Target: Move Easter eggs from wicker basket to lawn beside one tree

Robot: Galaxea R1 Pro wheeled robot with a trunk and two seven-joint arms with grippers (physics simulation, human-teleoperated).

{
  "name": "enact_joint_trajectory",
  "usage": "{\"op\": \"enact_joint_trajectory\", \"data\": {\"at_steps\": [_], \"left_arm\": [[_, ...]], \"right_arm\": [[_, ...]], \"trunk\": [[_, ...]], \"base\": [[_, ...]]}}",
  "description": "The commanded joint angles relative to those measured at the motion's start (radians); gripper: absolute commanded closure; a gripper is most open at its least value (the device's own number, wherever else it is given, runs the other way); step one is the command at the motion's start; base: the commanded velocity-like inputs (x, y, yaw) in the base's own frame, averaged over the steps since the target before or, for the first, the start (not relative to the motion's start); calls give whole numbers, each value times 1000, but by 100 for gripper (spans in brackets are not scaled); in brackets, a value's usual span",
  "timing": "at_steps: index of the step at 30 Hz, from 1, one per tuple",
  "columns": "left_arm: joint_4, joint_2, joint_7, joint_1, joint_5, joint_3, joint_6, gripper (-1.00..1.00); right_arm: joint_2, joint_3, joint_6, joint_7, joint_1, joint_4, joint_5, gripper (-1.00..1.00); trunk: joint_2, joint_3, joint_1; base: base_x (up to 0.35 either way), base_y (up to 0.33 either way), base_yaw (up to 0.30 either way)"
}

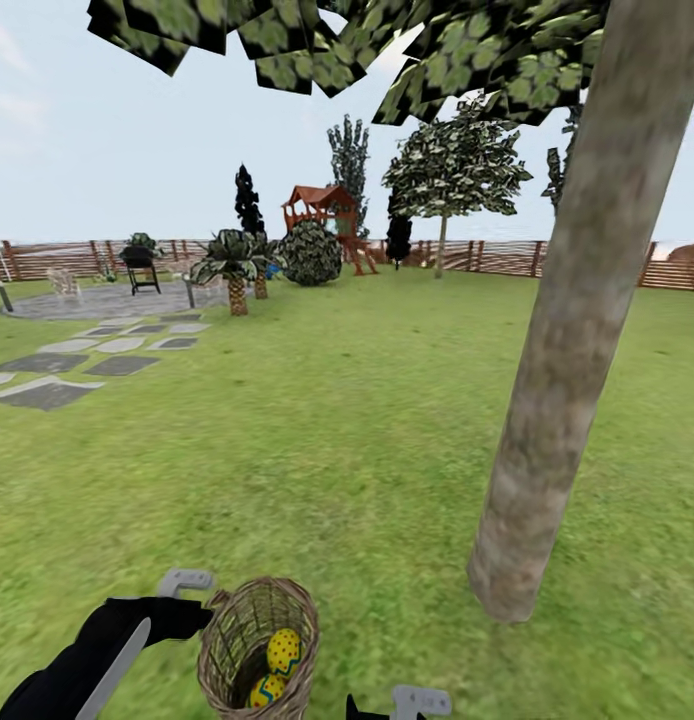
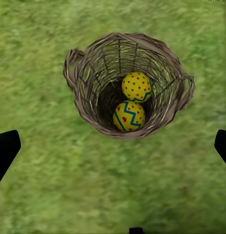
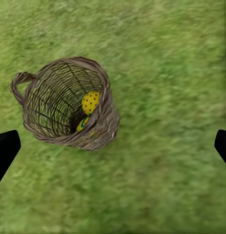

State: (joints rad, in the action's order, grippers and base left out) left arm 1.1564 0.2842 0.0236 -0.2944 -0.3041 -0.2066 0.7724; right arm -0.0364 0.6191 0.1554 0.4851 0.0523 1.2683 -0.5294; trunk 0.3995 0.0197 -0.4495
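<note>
Both claws spread open above wicker basket (image 1: 255,645); two eggs (image 2: 136,87) inside; tree (image 1: 577,340) just right.

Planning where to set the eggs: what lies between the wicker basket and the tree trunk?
Only bare lawn separates the wicker basket from the tree, per the head view.

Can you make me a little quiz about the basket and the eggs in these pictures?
1. How many Easter eggs can you count inside the wicker basket?
2. True or false: the basket stands on the grey paving.
3. Which is nearest the basket: A) the tree, B) the red playhouse, C) the wooden fence?

Key:
1. Two eggs can be counted; a third is not seen.
2. False, it stands on the lawn.
3. A.
</note>
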Motion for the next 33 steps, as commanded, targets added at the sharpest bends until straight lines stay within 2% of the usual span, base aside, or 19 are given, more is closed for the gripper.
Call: {"op": "enact_joint_trajectory", "data": {"at_steps": [1, 12, 23, 28, 33], "left_arm": [[1, 1, 2, 0, -3, -2, 3, -100], [1, 1, 3, 0, -3, -2, 3, -100], [0, 1, 4, 0, -3, -2, 2, -100], [0, 1, 4, 0, -3, -2, 2, -100], [0, 1, 4, 0, -3, -2, 2, -100]], "right_arm": [[0, 1, 4, 6, 0, 2, -4, -100], [1, 1, 4, 6, 0, 2, -4, -100], [6, -2, 4, 7, 0, 2, -5, -100], [8, -27, 4, 6, 0, 2, -6, -100], [8, -35, 5, 6, 0, 2, -7, -100]], "trunk": [[0, 1, -1], [0, 15, -1], [0, 29, -1], [0, 35, -1], [0, 41, -1]], "base": [[43, 194, -213], [75, 213, -213], [9, 25, -213], [1, 2, -212], [0, 43, -210]]}}
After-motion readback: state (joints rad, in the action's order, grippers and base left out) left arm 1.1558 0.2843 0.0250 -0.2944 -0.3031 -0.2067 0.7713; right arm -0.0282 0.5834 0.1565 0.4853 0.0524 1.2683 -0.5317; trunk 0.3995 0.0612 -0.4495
